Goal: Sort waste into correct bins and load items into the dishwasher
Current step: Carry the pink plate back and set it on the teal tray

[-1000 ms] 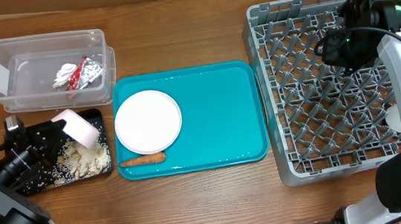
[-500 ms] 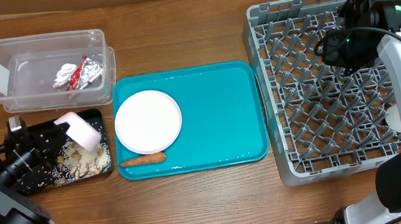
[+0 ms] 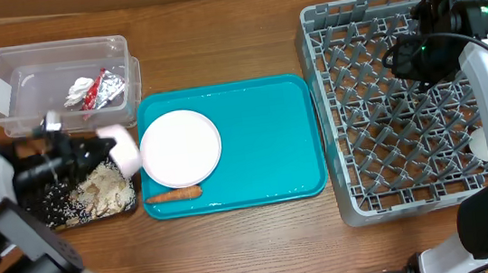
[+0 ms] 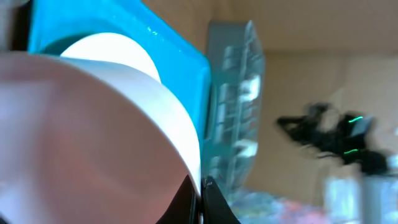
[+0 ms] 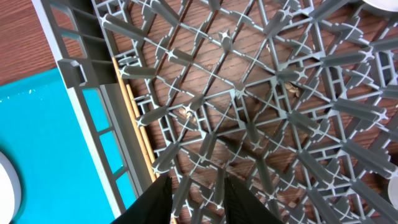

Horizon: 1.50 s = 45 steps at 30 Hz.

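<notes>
Left gripper [image 3: 99, 154] clamped on small pink bowl [image 3: 121, 147], hanging at teal tray's [image 3: 263, 144] left rim over black tray [image 3: 41, 212]. Scraps [image 3: 100, 190] lie there, so tip-out looks done. Dish rack [image 3: 318, 101] right of teal tray, path over plate [image 3: 181, 148] and carrot [image 3: 174, 196] open. Right gripper [image 5: 196, 196] parted, empty, above rack.

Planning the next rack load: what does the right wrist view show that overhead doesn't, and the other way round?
Right wrist only: chopsticks lying inside the rack by the wall nearest the teal tray, near the open right gripper. Overhead only: tub, black tray, carrot, and the left gripper holding the pink bowl. Both: rack and teal tray.
</notes>
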Tool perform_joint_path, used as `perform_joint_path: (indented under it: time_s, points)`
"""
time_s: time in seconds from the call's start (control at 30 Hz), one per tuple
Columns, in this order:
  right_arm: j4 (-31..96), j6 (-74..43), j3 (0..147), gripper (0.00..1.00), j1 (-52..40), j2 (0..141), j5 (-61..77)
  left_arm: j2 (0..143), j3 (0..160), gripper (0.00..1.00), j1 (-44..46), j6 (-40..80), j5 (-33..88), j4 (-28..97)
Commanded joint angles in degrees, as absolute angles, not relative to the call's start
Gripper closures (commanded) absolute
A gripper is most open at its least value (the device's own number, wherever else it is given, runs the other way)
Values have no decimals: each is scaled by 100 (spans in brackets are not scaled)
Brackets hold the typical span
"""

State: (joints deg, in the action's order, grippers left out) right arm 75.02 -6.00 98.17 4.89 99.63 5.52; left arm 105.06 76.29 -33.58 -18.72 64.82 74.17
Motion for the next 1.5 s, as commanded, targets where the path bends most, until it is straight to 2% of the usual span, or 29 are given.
perform_joint_path:
  time_s: [0.0,0.2,0.23,0.37,0.43,0.67,0.8,0.83,0.87,0.9,0.93,0.97,1.03,1.1,1.2,1.33,1.37,1.47]
  points:
    - [7467,-580,9902,70,513,9870,504,9911,8541,96,-2353,-539,4960,7137]
    - [7461,-580,9902,70,513,9870,504,9867,9395,96,-445,760,3514,6206]
    - [7463,-580,9902,70,513,9870,504,9907,9393,96,130,1015,3037,5876]
    - [7465,-580,9902,70,513,9870,504,10256,9393,96,1356,1216,2117,5579]
    - [7463,-580,9902,70,513,9870,504,10641,9393,96,1925,1223,1992,5470]
    - [7428,-580,9902,70,513,9870,506,11622,9393,96,2862,1203,1992,5216]
    - [7424,-580,9902,69,513,9870,506,11721,9393,95,3006,1181,1922,5162]
    - [7426,-580,9902,69,513,9870,504,11721,9395,91,3013,1184,1911,5111]
    - [7424,-580,9902,69,513,9870,504,11721,9404,80,3013,1184,1911,5085]
    - [7422,-580,9902,69,513,9870,504,11721,9439,73,2998,1181,1911,5089]
    - [7404,-580,9902,69,513,9870,504,11721,9496,59,2969,1184,1911,5120]
    - [7382,-580,9902,69,513,9870,504,11721,9583,50,2936,1181,1914,5199]
    - [7301,-580,9902,69,513,9870,506,11721,9929,35,2827,1179,1887,5531]
    - [7135,-580,9902,66,513,9870,517,11721,10285,26,2679,1168,1885,5859]
    - [6696,-578,9931,59,456,9867,893,11719,11015,21,2303,1162,1793,6643]
    - [6088,-576,9950,54,165,9870,1815,11705,11942,22,1638,1334,1614,7822]
    - [6001,-576,9950,54,21,9870,1865,11681,12077,22,1496,1468,1470,7999]
    - [5835,-403,9942,43,-823,9915,1619,11345,12285,19,838,2491,473,8412]
